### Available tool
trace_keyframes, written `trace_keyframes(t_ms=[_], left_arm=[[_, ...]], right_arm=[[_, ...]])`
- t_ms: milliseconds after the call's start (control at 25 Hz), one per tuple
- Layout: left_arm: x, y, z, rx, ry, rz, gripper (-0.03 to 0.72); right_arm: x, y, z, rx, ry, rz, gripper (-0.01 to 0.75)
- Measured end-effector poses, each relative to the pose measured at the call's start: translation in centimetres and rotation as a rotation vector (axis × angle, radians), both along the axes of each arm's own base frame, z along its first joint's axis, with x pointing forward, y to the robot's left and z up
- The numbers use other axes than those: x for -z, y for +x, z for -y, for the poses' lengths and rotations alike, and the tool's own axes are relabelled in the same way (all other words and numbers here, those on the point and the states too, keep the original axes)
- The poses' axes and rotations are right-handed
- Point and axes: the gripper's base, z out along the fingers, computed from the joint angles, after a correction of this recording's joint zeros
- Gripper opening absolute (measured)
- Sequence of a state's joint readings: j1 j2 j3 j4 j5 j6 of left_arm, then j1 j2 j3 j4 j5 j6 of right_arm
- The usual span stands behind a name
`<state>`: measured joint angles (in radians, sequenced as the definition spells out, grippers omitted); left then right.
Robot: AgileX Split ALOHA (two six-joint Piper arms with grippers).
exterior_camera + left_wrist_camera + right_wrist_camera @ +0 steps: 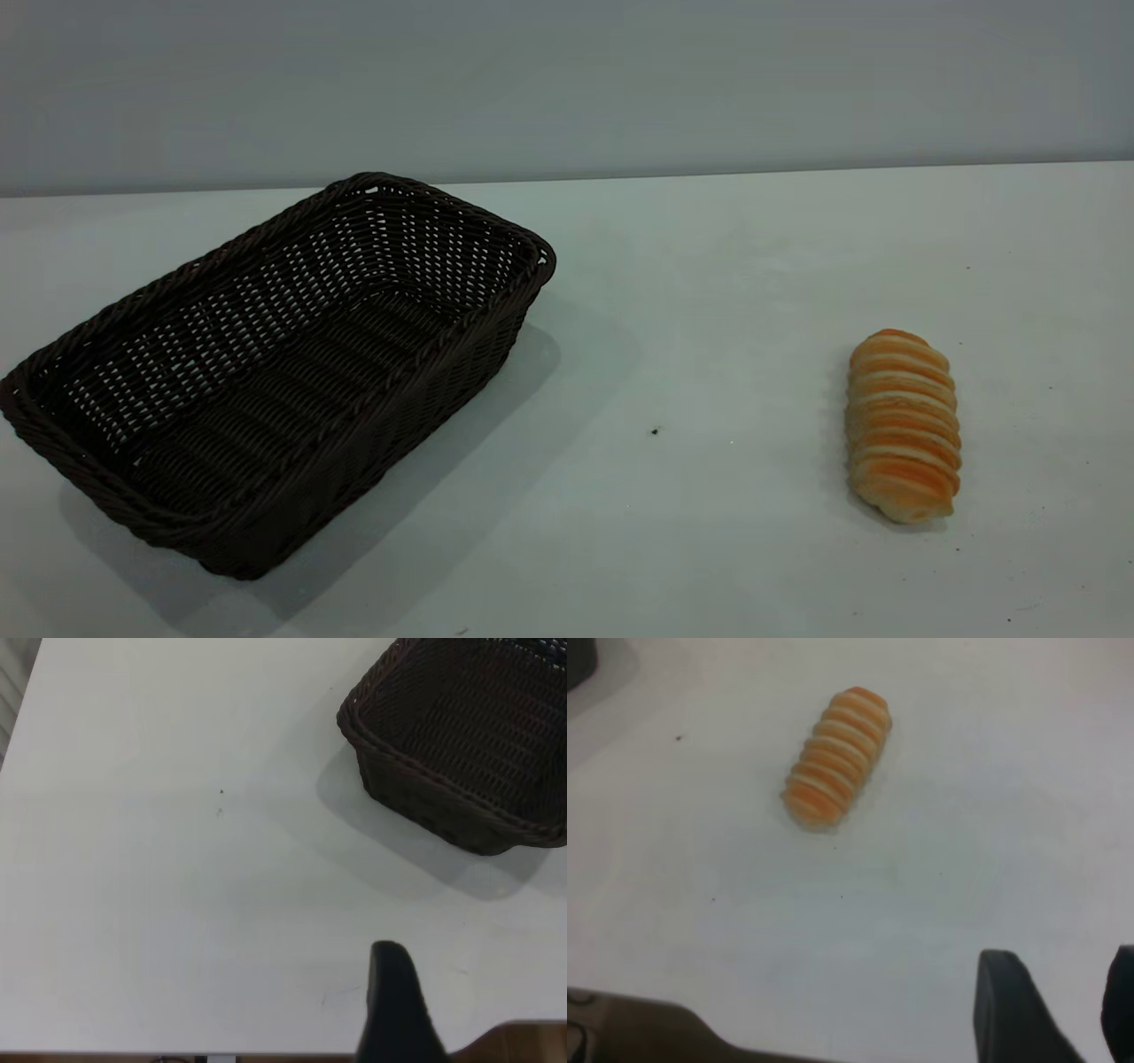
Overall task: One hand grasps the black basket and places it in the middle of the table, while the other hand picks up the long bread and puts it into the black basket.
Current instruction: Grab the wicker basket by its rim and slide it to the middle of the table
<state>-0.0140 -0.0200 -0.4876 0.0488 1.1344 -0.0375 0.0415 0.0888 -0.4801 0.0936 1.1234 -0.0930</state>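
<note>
The black basket (266,372) stands empty on the left of the white table (709,266), set at an angle. The long bread (902,425) lies on the right of the table, far from the basket. Neither gripper shows in the exterior view. In the left wrist view the basket (469,744) is far ahead of my left gripper (478,992); only one black finger (394,1001) shows, with bare table beside it. In the right wrist view the bread (837,757) lies well ahead of my right gripper (1063,992), which is open and empty above the table.
A tiny dark speck (655,431) lies on the table between basket and bread. A grey wall (567,80) runs behind the table's far edge. A brown edge (647,1032) shows at the near side of the table in the right wrist view.
</note>
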Motion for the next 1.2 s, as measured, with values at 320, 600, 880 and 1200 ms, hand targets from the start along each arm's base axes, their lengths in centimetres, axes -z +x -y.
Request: trace_keyframes(t_ms=[320, 600, 880, 1200], left_arm=[[0.0, 0.0, 0.0, 0.034, -0.007, 0.0, 0.544], [0.0, 0.0, 0.0, 0.04, -0.007, 0.0, 0.544], [0.0, 0.2, 0.0, 0.002, -0.052, -0.013, 0.544], [-1.2, 5.0, 0.3, -0.109, -0.175, -0.099, 0.544]], right_arm=[[0.0, 0.0, 0.0, 0.001, 0.001, 0.0, 0.239], [-0.1, -0.2, -0.7, -0.112, 0.071, -0.003, 0.239], [-0.3, 0.0, -0.7, -0.18, 0.09, 0.0, 0.239], [-2.8, 4.3, -0.6, -0.109, -0.01, -0.058, 0.239]])
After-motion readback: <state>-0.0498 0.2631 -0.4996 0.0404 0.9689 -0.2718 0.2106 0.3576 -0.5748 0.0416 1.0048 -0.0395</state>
